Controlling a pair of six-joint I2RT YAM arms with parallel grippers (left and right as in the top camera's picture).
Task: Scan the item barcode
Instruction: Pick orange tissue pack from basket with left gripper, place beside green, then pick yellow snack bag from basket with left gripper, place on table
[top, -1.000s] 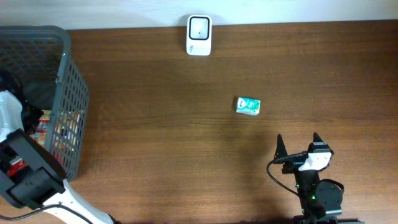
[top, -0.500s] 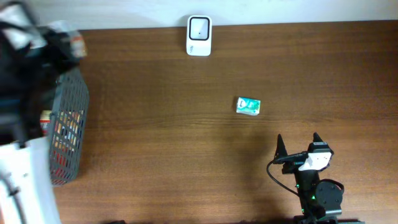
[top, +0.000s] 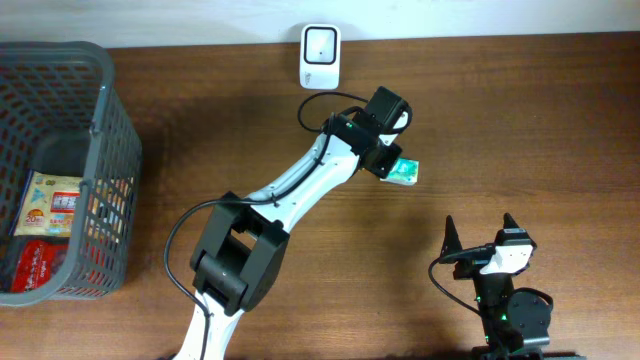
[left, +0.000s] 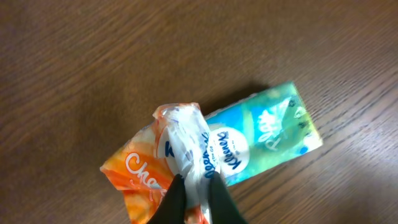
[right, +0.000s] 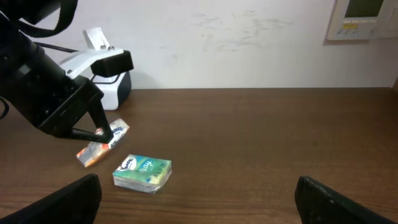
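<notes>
The item is an orange and white tissue packet, crumpled and pinched at one end by my left gripper, which is shut on it. In the right wrist view the packet hangs low over the wood from the black fingers. In the overhead view the left gripper is at the table's middle, right beside a green tissue pack. The white scanner stands at the far edge, apart from the packet. No barcode shows on the packet. My right gripper rests open and empty near the front edge.
A grey mesh basket with more packets inside stands at the left edge. The tissue pack lies flat on the wood, partly under the held packet in the left wrist view. A white wall runs behind the table.
My left arm has lifted out of the basket and swung right across the table to the middle, carrying the orange packet. The right arm has not moved.
</notes>
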